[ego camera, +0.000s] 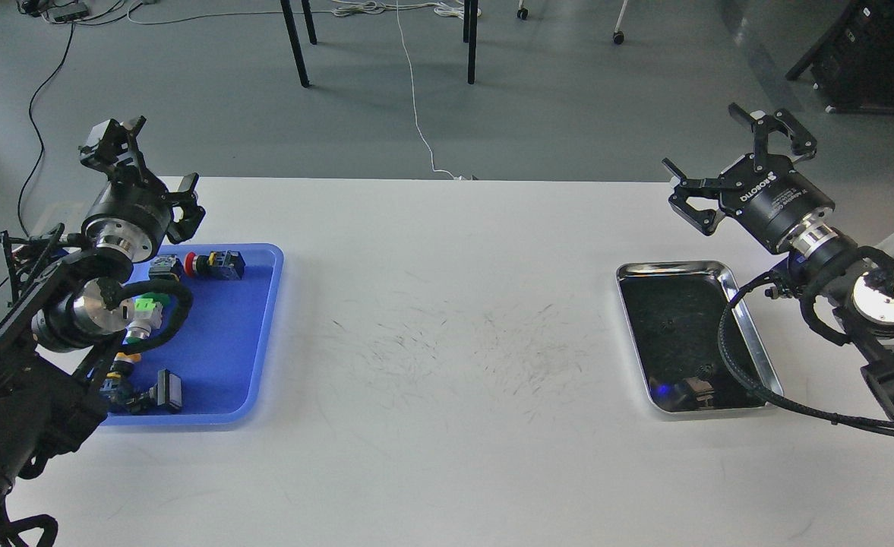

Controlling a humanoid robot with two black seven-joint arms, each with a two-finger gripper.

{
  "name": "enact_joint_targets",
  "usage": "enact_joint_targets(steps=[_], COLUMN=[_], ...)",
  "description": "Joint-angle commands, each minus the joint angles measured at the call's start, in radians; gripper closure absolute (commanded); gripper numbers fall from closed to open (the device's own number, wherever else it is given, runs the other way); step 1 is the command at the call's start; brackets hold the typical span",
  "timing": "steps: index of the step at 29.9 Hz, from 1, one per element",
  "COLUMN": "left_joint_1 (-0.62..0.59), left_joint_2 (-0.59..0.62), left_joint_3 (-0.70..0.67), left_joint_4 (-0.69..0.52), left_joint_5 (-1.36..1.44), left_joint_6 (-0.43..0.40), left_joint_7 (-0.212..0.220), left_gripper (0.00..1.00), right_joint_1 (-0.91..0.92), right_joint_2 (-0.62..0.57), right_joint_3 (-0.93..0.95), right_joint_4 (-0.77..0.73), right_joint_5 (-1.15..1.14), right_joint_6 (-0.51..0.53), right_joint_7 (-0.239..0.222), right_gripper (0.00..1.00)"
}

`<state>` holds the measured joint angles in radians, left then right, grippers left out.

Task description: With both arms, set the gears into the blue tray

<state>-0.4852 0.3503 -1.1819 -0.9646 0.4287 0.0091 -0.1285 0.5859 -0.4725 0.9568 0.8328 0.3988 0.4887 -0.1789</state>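
The blue tray lies at the table's left side and holds several coloured push-button switches. My left gripper hovers over the tray's far left corner, open and empty. My right gripper hangs above the table's far right, beyond the silver tray, also open with nothing between its fingers. On the silver tray's dark mirror-like floor, faint tiny dark specks may be gears; they are too small to make out. No gear shows clearly in the blue tray.
Switches with red and green parts crowd the blue tray's left half, partly behind my left arm. A black cable from the right arm crosses the silver tray. The white tabletop between the trays is scuffed with dark marks.
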Motion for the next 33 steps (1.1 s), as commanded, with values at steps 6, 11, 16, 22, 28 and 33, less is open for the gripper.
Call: enact_joint_targets(steps=[6,11,16,22,28,33], left_joint_1=[-0.015,-0.026,-0.026,-0.013,-0.012,-0.006], left_joint_2=[0.022,0.021,0.019,0.019,0.033,0.075], left_joint_3=[-0.002,-0.005,-0.01,0.016,0.053,0.053], left_joint_4=[-0.006,0.001,0.003,0.007,0.0,-0.017], left_joint_5=[-0.004,-0.005,-0.04,-0.058,-0.061,-0.067], left_joint_6=[-0.011,-0.011,-0.011,-0.008,-0.009,-0.029], left_joint_7=[0.0,-0.002,0.0,0.001,-0.017,-0.077], left_gripper=[0.02,0.02,0.02,0.02,0.02,0.02], right_joint_1=[-0.017,-0.005,-0.001,-0.001,-0.005,-0.003], right_joint_2=[0.003,0.003,0.002,0.0,-0.006,-0.014], right_joint_3=[0.016,0.013,0.014,0.02,0.033,0.031], right_joint_4=[0.002,0.008,0.006,0.008,0.008,0.008], right_joint_5=[-0.001,-0.003,-0.005,-0.005,-0.005,-0.005], right_joint_6=[0.0,0.0,0.0,0.0,0.0,0.0], right_joint_7=[-0.001,-0.001,0.001,0.009,0.012,0.002], right_gripper=[0.01,0.01,0.01,0.01,0.01,0.01])
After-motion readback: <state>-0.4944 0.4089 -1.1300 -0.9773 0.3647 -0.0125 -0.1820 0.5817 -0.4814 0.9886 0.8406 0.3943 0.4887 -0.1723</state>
